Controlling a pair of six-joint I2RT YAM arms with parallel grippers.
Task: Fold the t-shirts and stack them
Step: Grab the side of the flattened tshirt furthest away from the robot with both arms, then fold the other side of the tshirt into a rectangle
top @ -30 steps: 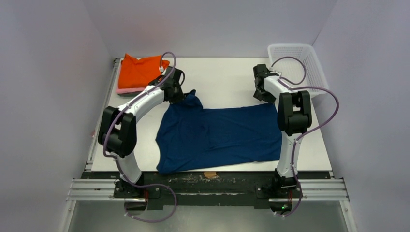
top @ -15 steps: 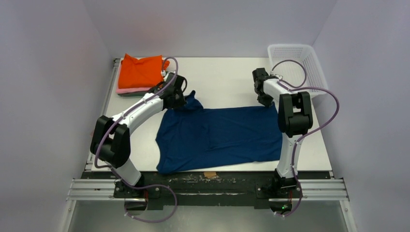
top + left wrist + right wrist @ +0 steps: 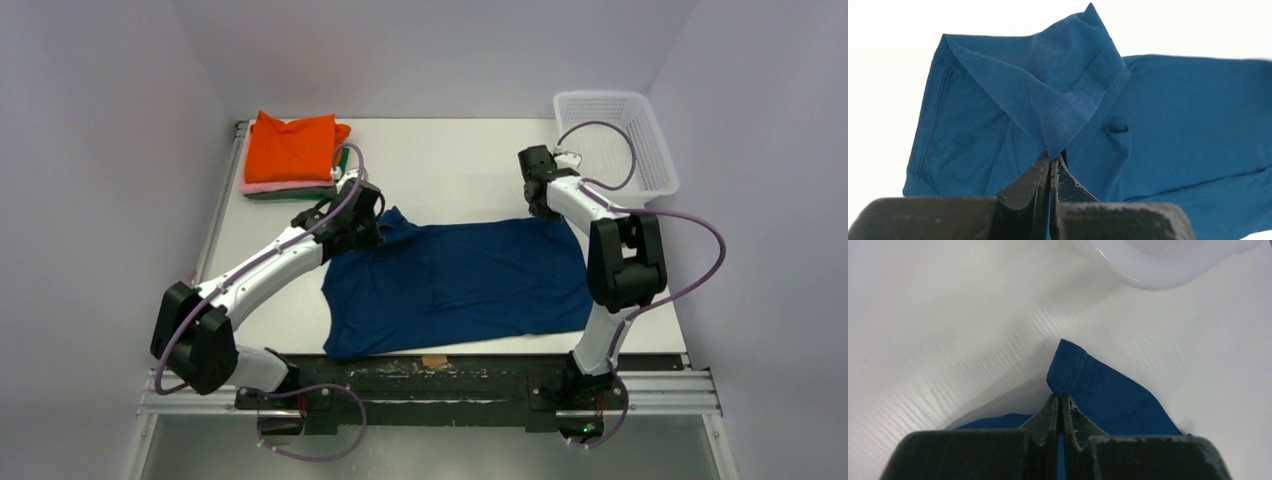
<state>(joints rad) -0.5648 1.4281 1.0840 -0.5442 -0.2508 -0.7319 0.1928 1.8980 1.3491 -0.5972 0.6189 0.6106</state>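
A navy blue t-shirt [image 3: 455, 285] lies spread across the middle of the table. My left gripper [image 3: 378, 222] is shut on its far left corner; in the left wrist view the gripper [image 3: 1052, 157] pinches a raised hemmed fold of the shirt [image 3: 1068, 100]. My right gripper [image 3: 546, 212] is shut on the shirt's far right corner, and the right wrist view shows the gripper [image 3: 1059, 397] clamped on a blue cloth tip [image 3: 1088, 377]. Folded t-shirts are stacked at the far left: orange [image 3: 292, 147] on top, pink [image 3: 262, 186] beneath, dark green [image 3: 300, 194] at the bottom.
A white mesh basket [image 3: 615, 140] stands at the far right corner, its rim [image 3: 1168, 270] close above the right gripper. A small tan scrap [image 3: 434, 361] lies at the table's near edge [image 3: 450, 352].
My right gripper has closed onto the shirt's far right corner. My left arm has risen slightly and drawn its held corner toward the near side, flattening the raised peak.
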